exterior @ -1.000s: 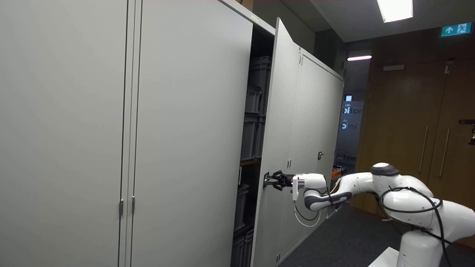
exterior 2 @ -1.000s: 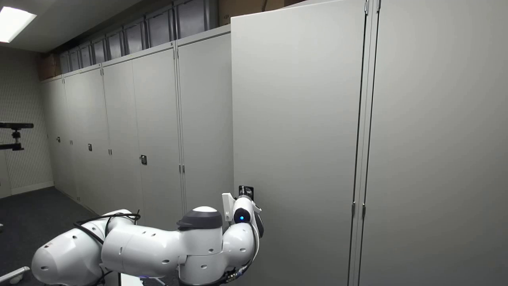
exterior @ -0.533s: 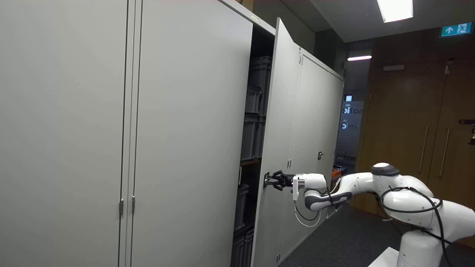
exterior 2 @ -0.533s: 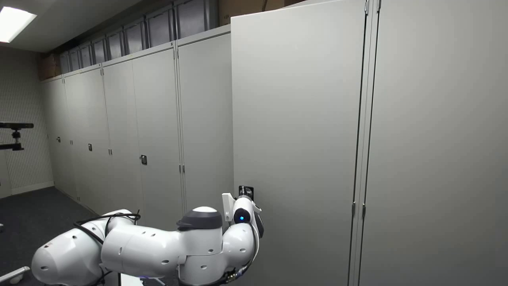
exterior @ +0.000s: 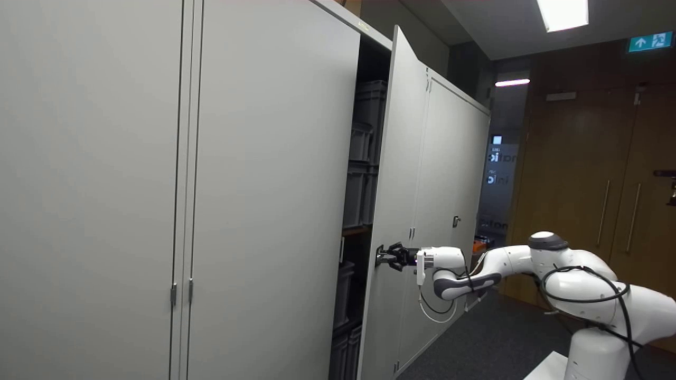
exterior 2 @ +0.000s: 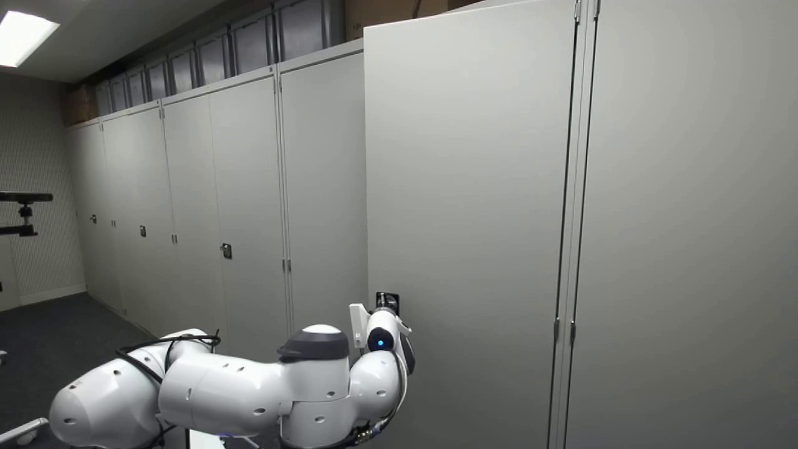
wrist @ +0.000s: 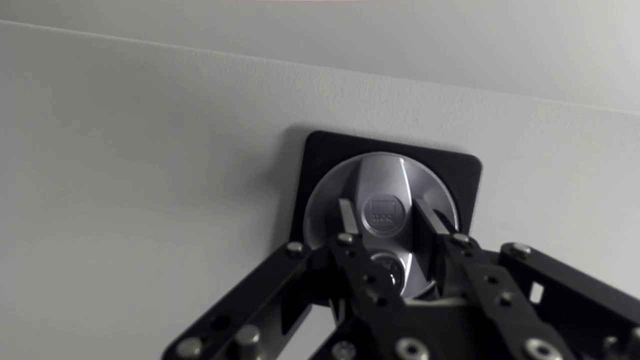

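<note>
Mostly, the danger is a slip. The gripper [wrist: 385, 212] has its jaws drawn partway in, with fingers [wrist: 348, 216] on either side of the handle [wrist: 384, 175], and it looks to be clasping it, as far as the wrist view lets one judge. That handle sits in a round dish [wrist: 317, 215] on a black plate [wrist: 452, 162], close to the free edge of the door [exterior: 401, 158], which stands ajar with grey bins [exterior: 362, 192] showing behind it. Smooth metal is a poor thing to pull on: since the door must swing about its hinges, a straight drag by the arm [exterior 2: 318, 390] could well slide the fingers off. Turning the wrist might twist the handle or load the fingers sideways (they reach down into the dish, so its rim could jam them).

As for change, next to nothing: in both exterior views the door keeps the angle it had a second ago, and arm, gripper and handle stand where they stood. For the wrist view no earlier picture offers a comparison, so any small creep of the fingers along the handle cannot be told.
</note>
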